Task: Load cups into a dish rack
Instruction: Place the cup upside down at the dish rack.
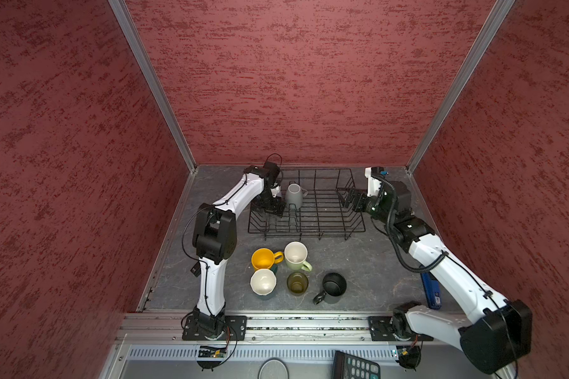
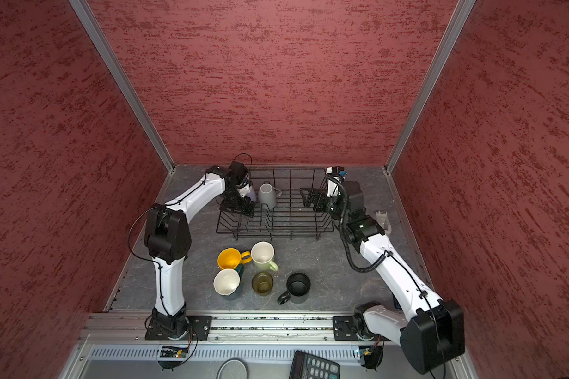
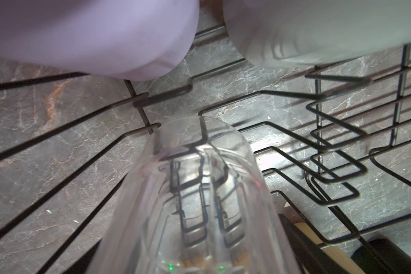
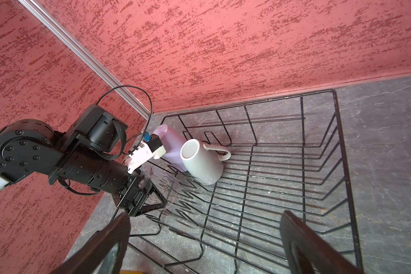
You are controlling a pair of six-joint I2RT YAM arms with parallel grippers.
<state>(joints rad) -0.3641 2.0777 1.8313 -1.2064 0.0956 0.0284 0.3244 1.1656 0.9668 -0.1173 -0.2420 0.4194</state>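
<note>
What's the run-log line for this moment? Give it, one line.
left gripper: open around clear glass in dish rack | right gripper: open, empty | racked: grey mug, lilac tumbler

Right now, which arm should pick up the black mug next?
Right, probably. The right gripper is open and empty over the rack, and the black mug is the loose cup nearest that arm. The left gripper is low in the rack around the clear glass.
</note>
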